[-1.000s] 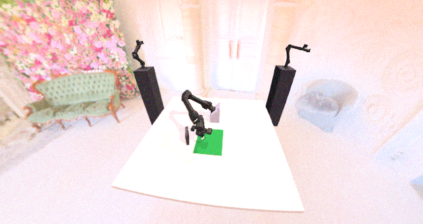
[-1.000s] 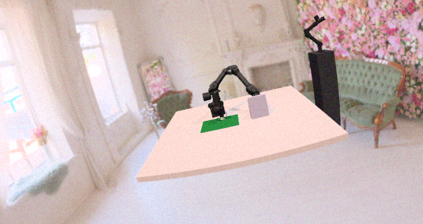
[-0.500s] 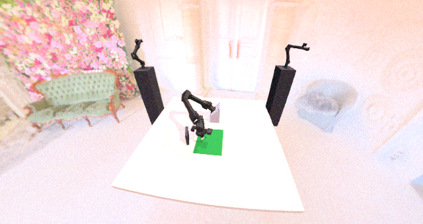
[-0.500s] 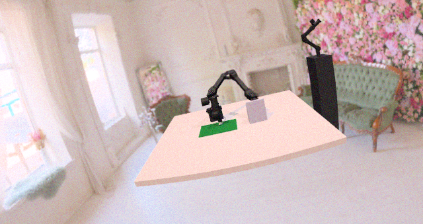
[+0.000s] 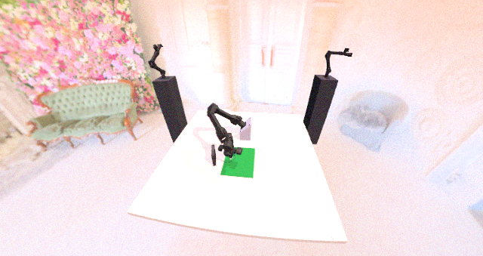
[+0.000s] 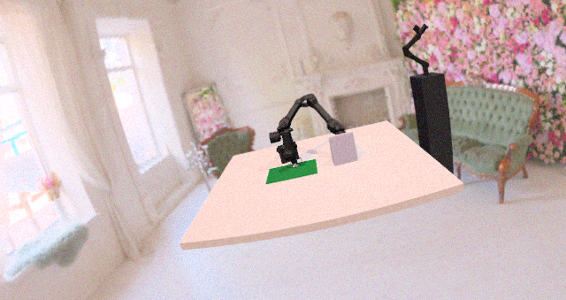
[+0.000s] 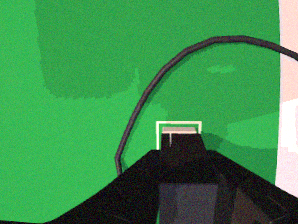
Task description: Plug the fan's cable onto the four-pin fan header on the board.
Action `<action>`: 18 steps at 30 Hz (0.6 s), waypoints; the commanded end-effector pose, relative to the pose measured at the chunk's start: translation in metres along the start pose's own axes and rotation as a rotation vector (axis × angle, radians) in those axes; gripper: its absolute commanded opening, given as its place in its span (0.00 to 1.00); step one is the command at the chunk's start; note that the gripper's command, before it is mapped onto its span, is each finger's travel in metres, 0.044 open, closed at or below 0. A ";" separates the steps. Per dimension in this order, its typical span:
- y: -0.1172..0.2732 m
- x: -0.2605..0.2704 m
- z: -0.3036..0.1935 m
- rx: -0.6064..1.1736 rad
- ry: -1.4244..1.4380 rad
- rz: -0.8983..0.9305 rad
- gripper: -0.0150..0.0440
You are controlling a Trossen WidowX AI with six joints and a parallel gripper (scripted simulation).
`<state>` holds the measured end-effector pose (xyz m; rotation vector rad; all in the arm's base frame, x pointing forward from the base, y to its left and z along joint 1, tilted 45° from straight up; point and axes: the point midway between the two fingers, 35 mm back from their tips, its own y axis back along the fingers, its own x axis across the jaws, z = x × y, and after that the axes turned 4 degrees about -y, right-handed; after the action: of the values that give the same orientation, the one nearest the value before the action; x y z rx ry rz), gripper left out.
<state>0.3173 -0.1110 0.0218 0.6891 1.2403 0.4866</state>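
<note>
The green board (image 5: 243,169) (image 6: 283,176) (image 7: 75,150) lies flat on the table. My gripper (image 5: 231,157) (image 6: 295,164) (image 7: 182,159) points down, low over the board, and is shut on the cable's plug. The plug is mostly hidden behind the black fingers in the wrist view. A white square outline (image 7: 178,122) on the board surrounds the spot at the fingertips. A pale block (image 7: 179,130) shows inside it, just beyond the fingertips; whether it is the header or part of the plug I cannot tell. The dark cable (image 7: 240,39) arcs over the board and off to the right. How deep the plug sits is hidden.
A black upright slab (image 5: 213,155), perhaps the fan, stands just left of the board in the top view. A pale upright panel (image 5: 246,131) (image 6: 343,149) stands near the arm's base. The white table edge (image 5: 234,233) is far from the gripper.
</note>
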 end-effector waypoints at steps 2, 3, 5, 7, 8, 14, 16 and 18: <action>-0.005 0.000 -0.001 0.001 0.003 -0.002 0.25; -0.005 0.000 -0.001 0.001 0.003 -0.002 0.25; -0.003 0.000 0.000 0.000 -0.001 -0.001 0.30; -0.003 0.000 0.000 0.000 -0.001 -0.001 0.39; -0.003 0.000 0.000 0.000 -0.001 -0.001 0.43; -0.003 0.000 0.000 0.000 -0.001 -0.001 0.69; -0.003 0.000 0.000 0.000 -0.001 -0.001 0.69; 0.009 0.001 0.001 0.000 0.000 0.001 0.69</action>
<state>0.3160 -0.1122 0.0204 0.6917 1.2445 0.4827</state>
